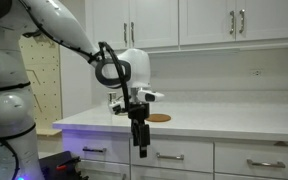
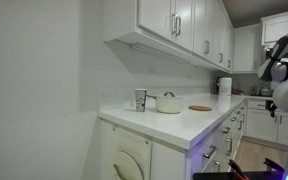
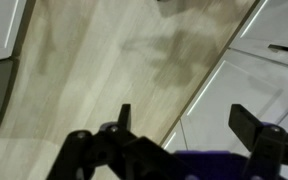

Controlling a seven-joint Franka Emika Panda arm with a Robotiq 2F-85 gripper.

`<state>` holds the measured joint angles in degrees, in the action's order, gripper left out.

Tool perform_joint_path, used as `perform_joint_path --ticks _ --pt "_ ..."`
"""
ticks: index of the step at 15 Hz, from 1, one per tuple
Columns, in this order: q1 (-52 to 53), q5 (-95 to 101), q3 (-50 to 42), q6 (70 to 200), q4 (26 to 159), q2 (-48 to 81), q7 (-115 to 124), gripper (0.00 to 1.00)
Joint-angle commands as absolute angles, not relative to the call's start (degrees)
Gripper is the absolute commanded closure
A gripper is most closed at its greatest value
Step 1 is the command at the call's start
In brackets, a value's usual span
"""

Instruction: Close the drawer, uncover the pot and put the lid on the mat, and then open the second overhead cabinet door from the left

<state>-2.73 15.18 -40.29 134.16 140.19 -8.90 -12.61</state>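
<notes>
My gripper hangs fingers-down in front of the white drawer fronts, just below the counter edge. In the wrist view its two black fingers are spread wide with nothing between them, over wooden floor and white cabinet fronts. A white pot with its lid on stands on the counter, and a round brown mat lies beside it; the mat also shows in an exterior view. The overhead cabinet doors are shut. I cannot tell which drawer, if any, is ajar.
A patterned cup stands next to the pot, and a white cylinder stands farther along the white counter. The robot's arm is at the edge of that view. A pegboard hangs beside the counter's end.
</notes>
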Motion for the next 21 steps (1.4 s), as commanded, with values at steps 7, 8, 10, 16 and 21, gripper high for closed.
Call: perform_joint_path --ticks 7,8,10,16,21 --pt "-12.6 11.0 -20.5 102.3 130.4 -30.1 -14.3 0.0" --pt "-12.1 10.3 -19.4 101.2 130.2 -30.9 -14.2 0.0" --pt "-11.1 8.9 -17.3 100.8 130.6 -32.1 -13.6 0.0" --pt "-6.6 3.2 -12.7 102.1 133.4 -33.6 -13.7 0.0" --pt "-2.9 -0.4 -9.2 105.7 137.2 -34.8 -13.4 0.0"
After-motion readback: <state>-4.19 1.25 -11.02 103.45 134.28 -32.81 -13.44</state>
